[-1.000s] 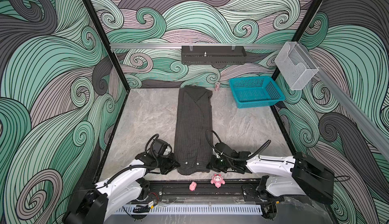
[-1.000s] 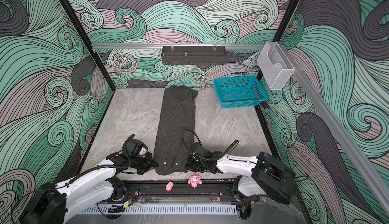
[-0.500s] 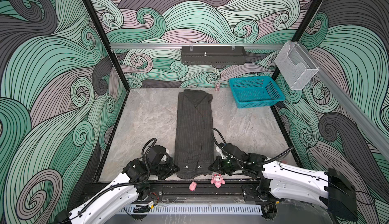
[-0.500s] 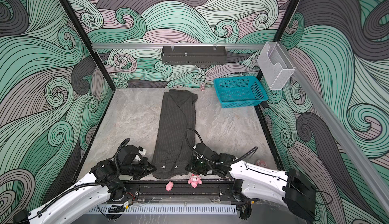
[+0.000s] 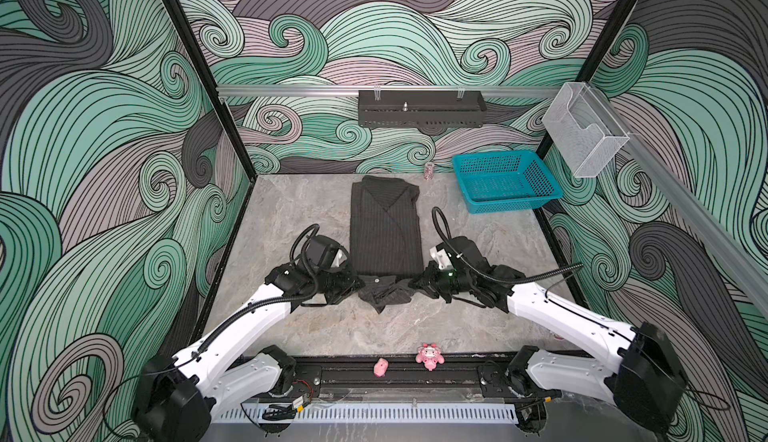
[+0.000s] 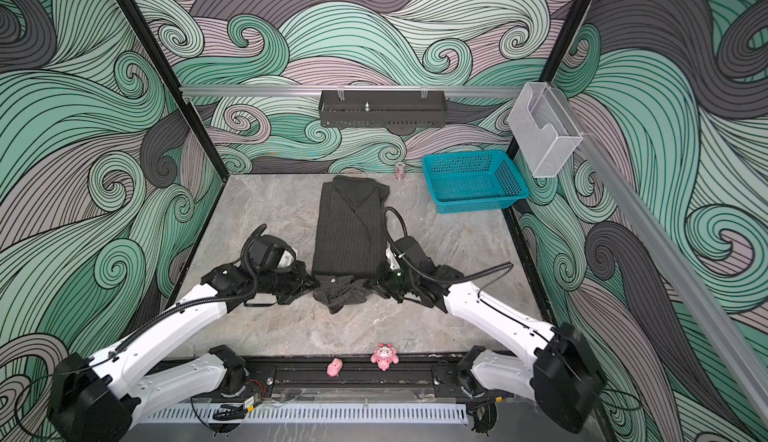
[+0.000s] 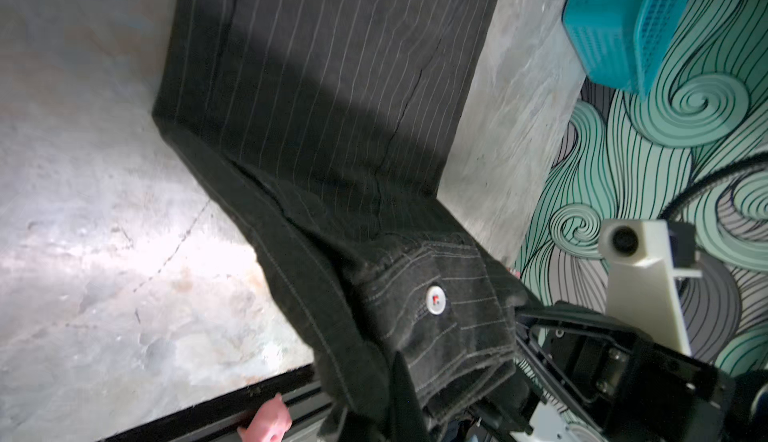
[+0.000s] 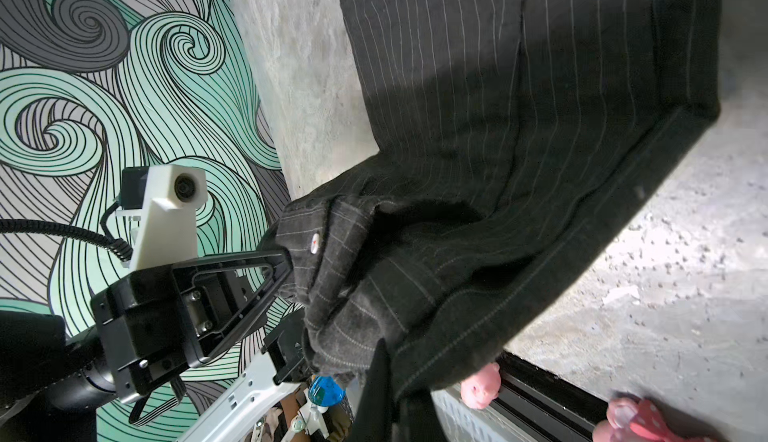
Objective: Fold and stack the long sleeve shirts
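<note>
**One shirt, two grippers, both clamped on its near end**

One pinstriped button-up shirt (image 5: 384, 228) is lying folded into a narrow strip. Its long axis is running straight away from the grippers, with the collar end pointing at the back wall. The left gripper (image 5: 355, 285) and right gripper (image 5: 416, 284) are each pinching tight on a near corner, with a buttoned cuff bunching between them. One teal basket (image 5: 536, 197) is sitting well beyond the right gripper. Two pink toys (image 5: 429, 355) are lying back by the arms' bases.

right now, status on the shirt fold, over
Left gripper, right gripper shut on near hem corners of the shirt. Long strip, hem bunched and raised. Basket and pink toys well apart.
</note>
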{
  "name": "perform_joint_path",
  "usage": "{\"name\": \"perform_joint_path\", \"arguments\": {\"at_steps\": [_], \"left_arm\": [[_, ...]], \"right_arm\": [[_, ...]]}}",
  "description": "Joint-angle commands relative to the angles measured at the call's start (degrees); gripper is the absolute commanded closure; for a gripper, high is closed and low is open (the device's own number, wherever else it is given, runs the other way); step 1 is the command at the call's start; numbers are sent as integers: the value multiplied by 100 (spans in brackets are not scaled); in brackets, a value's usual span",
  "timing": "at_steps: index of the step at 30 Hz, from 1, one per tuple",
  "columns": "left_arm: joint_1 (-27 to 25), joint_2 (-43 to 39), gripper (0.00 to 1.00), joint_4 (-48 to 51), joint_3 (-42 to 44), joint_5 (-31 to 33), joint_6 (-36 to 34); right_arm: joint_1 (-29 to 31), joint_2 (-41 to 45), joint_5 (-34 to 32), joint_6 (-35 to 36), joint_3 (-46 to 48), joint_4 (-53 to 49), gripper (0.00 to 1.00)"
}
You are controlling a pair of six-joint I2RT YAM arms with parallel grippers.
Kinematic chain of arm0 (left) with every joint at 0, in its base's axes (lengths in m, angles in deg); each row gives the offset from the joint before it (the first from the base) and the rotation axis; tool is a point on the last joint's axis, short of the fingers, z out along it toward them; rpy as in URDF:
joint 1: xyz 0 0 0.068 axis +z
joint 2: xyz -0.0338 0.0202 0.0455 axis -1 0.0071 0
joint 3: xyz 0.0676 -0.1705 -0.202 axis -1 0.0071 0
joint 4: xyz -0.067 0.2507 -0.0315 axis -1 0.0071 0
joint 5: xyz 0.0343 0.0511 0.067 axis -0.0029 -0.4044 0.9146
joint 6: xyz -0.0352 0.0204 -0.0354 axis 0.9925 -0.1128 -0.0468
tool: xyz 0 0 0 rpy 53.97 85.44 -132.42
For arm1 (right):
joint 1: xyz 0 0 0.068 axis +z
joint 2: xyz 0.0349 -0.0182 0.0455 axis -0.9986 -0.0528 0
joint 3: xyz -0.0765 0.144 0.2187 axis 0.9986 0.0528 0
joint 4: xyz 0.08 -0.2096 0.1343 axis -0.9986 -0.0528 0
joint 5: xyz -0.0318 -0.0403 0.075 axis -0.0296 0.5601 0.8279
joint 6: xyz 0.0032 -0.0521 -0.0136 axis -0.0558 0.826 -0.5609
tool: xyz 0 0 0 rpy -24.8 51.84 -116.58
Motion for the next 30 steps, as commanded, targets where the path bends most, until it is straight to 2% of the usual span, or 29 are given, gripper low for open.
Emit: {"name": "perform_joint_path", "arguments": {"at_steps": [1, 7, 15, 30], "left_arm": [[468, 481, 99, -171, -481, -413, -469], [934, 1651, 100, -64, -1351, -986, -863], [1203, 2667, 100, -171, -2104, -1052, -1010], [1540, 4443, 100, -174, -3463, -1151, -1150]], "right_arm": [[-318, -477, 523, 285, -444, -52, 100], [-909, -1310, 862, 527, -1154, -112, 100], [-1582, -2354, 1185, 911, -2026, -250, 100], [-1979, -4311, 1389, 1215, -3821, -542, 100]]}}
